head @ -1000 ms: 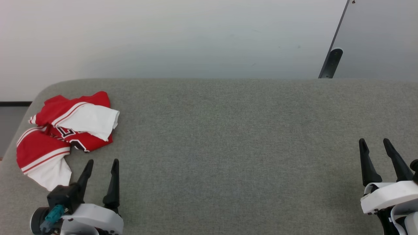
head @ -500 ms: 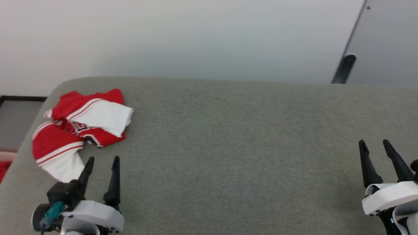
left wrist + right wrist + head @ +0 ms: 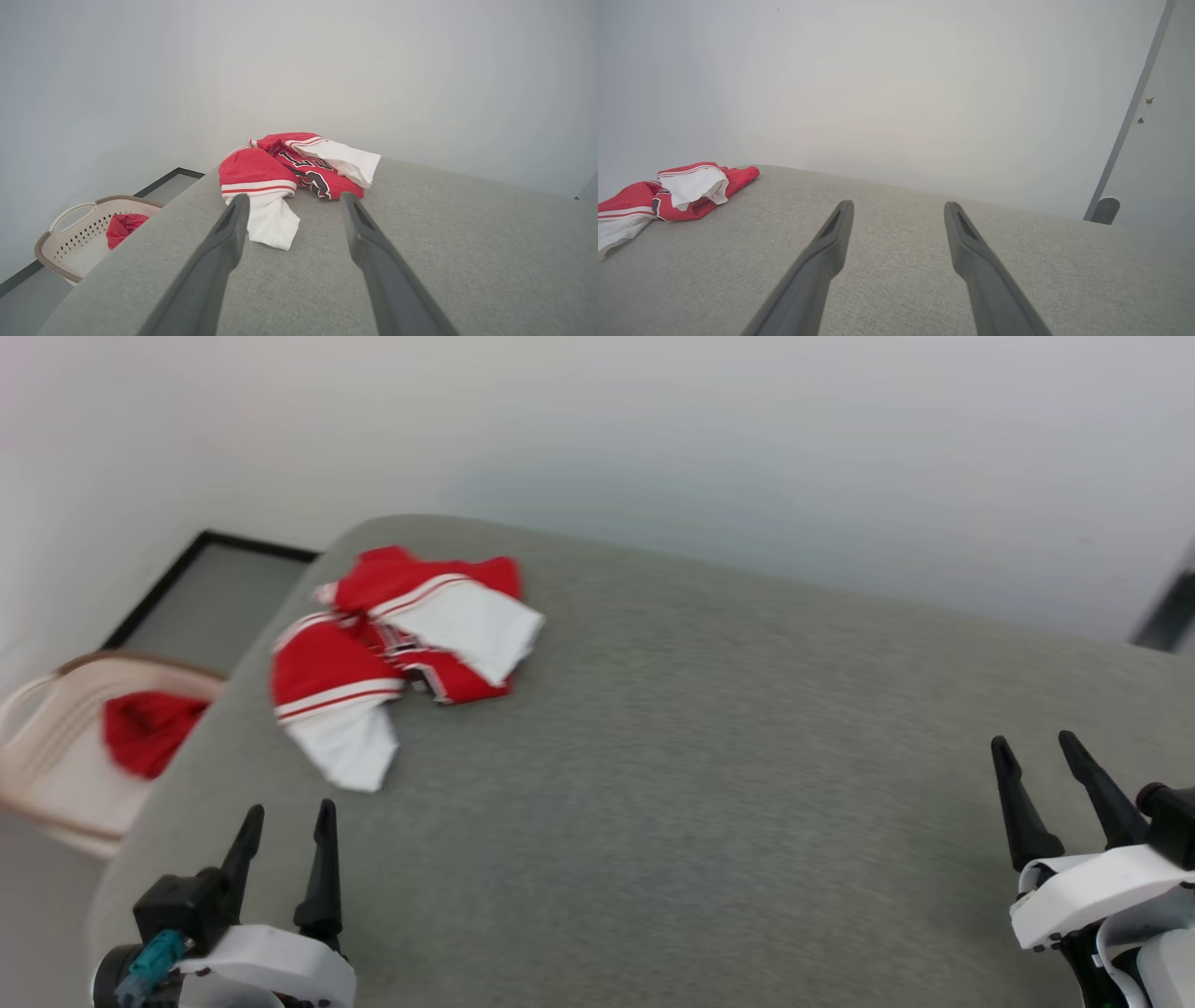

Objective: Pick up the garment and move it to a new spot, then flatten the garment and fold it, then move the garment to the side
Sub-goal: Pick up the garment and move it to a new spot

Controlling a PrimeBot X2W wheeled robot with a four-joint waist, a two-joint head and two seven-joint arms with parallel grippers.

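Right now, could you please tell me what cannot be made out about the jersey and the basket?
The lettering on the garment: left wrist view, partly covered by folds and a white sleeve; head view, motion blur.
The garment's white sleeve end: right wrist view, cut off by the left edge.
The red cloth in the basket: left wrist view, partly hidden by the table edge; head view, blurred; its kind unclear.

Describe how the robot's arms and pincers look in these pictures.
The left pincer and right pincer each have two long, dark fingers that taper to points and rise from a rounded, glossy white wrist shell. The left wrist also carries a black block with a teal plug. A black knob sits beside the right shell.
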